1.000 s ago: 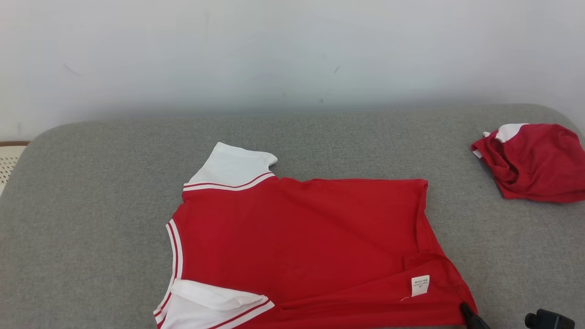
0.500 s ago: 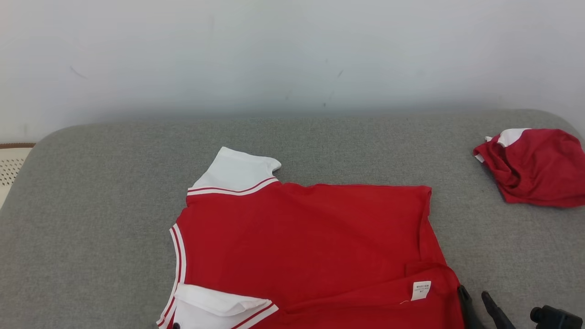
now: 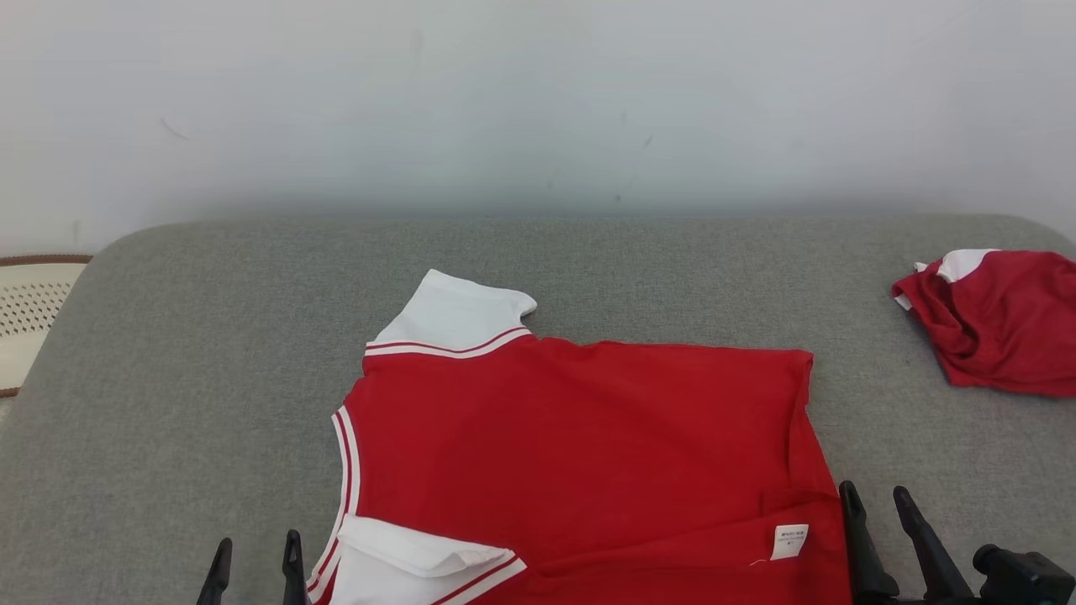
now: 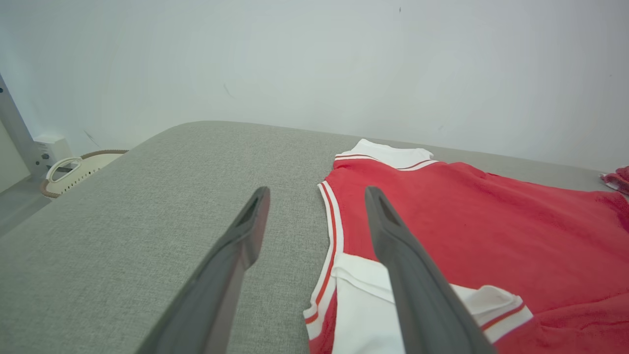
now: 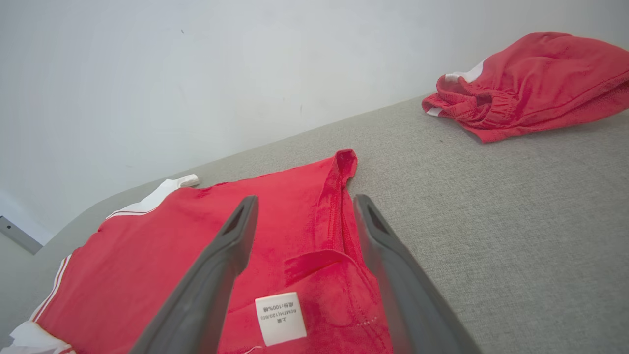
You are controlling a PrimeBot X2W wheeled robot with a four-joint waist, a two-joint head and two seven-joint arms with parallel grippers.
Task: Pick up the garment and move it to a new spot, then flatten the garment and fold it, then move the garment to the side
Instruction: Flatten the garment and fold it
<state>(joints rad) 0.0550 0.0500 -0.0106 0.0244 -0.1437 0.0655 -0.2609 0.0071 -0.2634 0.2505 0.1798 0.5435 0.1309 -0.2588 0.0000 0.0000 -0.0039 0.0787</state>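
On the pad [image 3: 210, 336], the garment [image 3: 580, 437] lies left of the bundle [image 3: 1000, 323] (well apart).

Home-like room with clothes laid out on soft furniture

A grey upholstered surface [image 3: 210, 336] with rounded corners meets a bare white wall [image 3: 538, 101] at 12 o'clock. A red-and-white shirt [image 3: 588, 437] lies on it at 6, a bunched red garment [image 3: 1000, 328] at 3, and a cream perforated basket [image 3: 29, 311] at 9.

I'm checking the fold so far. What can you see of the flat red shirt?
The shirt is red knit with white, red-striped sleeves; the near sleeve is folded in. It lies flat on the grey cushion, its near edge turned over, showing a white label. The open left gripper and right gripper flank its near corners, holding nothing.
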